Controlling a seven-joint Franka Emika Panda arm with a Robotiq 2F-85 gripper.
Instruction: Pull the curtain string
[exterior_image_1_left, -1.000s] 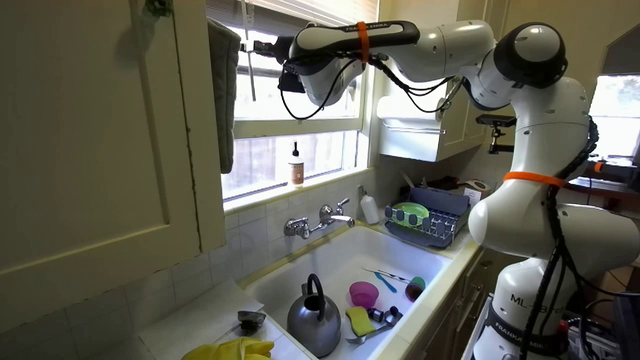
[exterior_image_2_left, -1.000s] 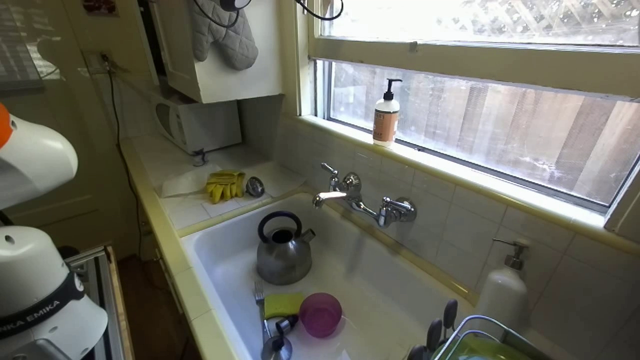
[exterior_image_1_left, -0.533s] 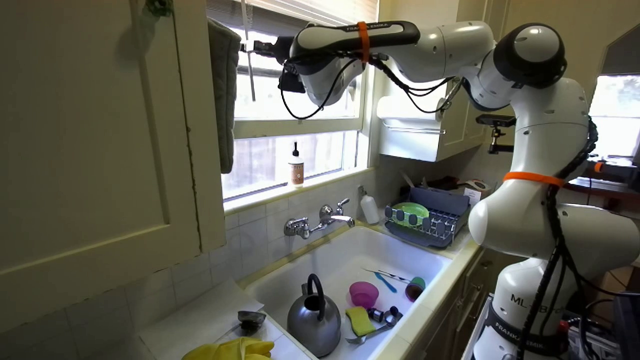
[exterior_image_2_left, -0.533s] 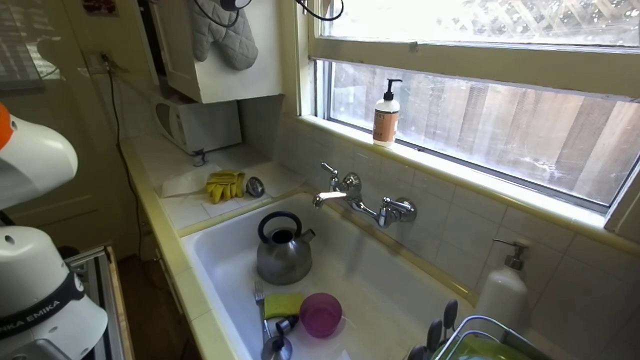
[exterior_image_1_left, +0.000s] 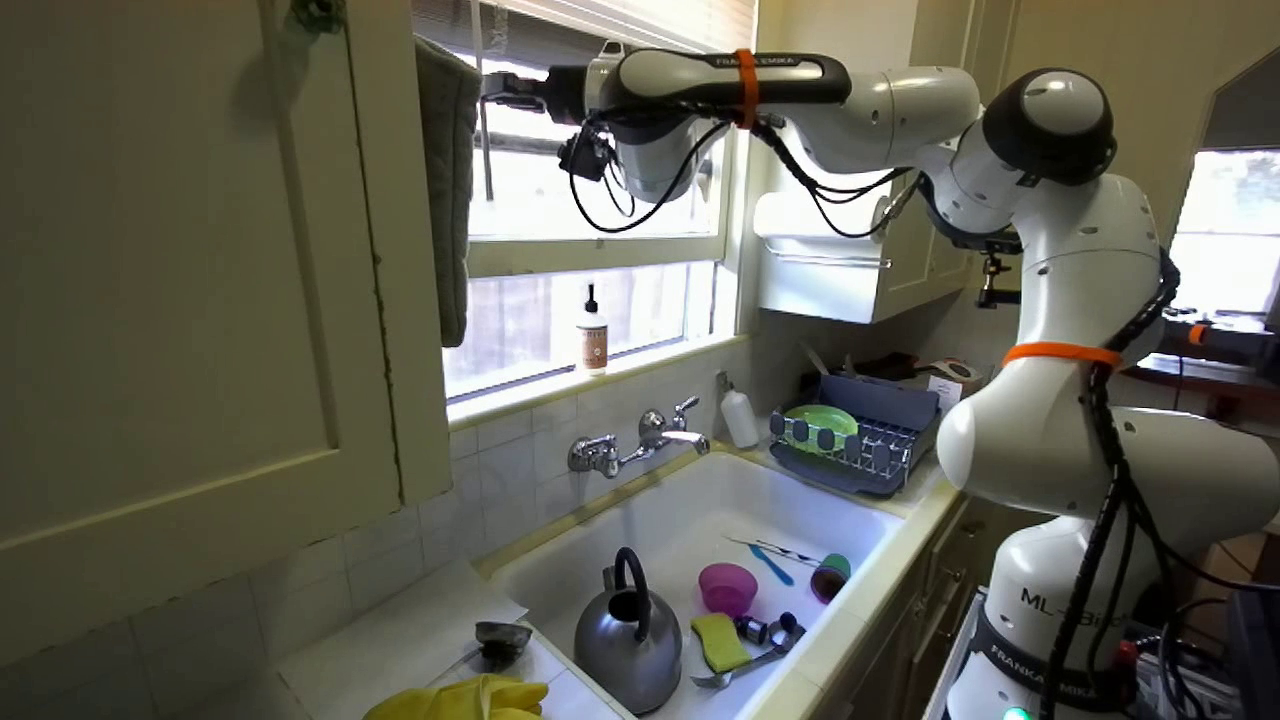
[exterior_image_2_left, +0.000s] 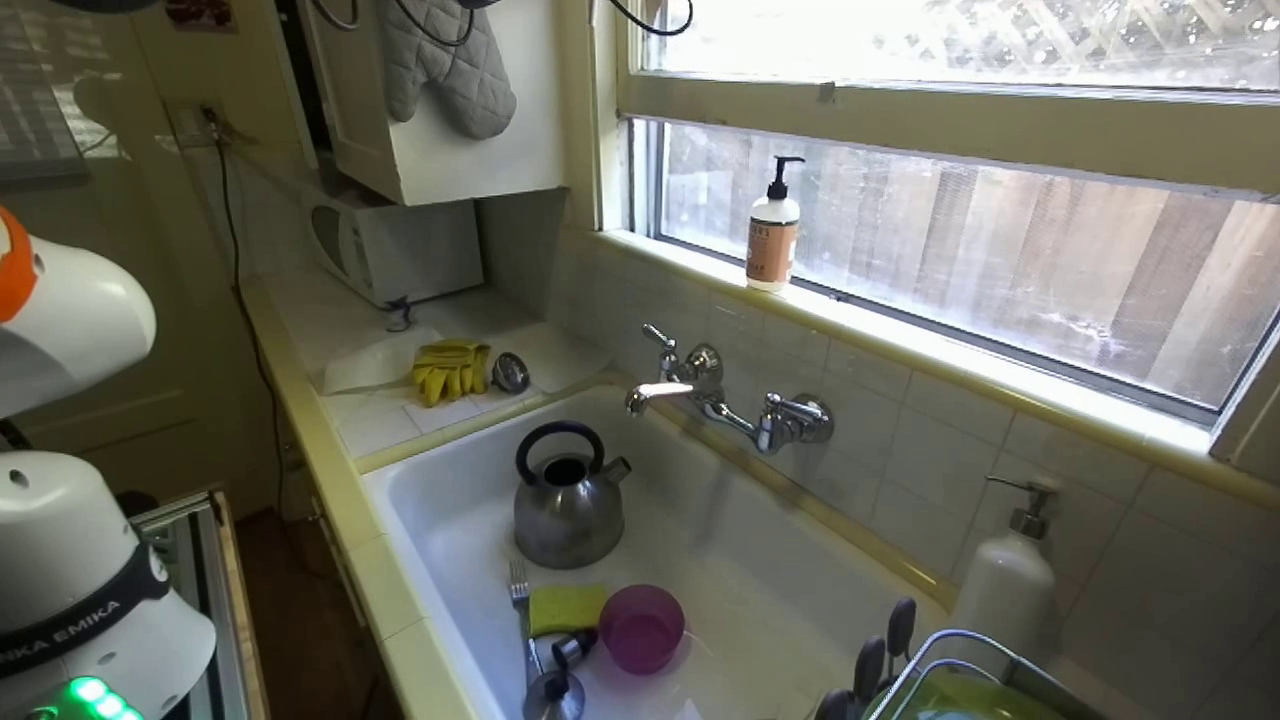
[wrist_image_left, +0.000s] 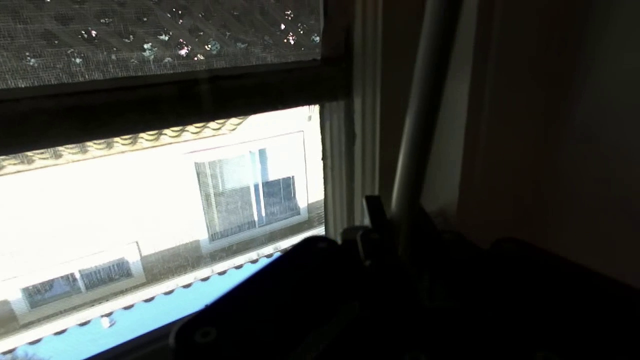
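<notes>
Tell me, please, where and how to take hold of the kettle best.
Likely by the top of its black handle, coming from above: the kettle stands upright in the sink, and the handle rises over it in an arch with a gap beneath, which should leave room to close across it.

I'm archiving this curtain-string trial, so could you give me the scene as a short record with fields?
target: long, thin grey curtain string, hanging in front of the cream-framed window
jaws: closed on the curtain string, by the wrist view; how firmly cannot be told
vessels: black-handled grey metal kettle and round magenta bowl, both in the white sink
cleaning: yellow-green sponge, in the sink beside the bowl; yellow gloves, just outside the sink
bottle: orange-labelled white pump bottle, upright on the pale window sill
</notes>
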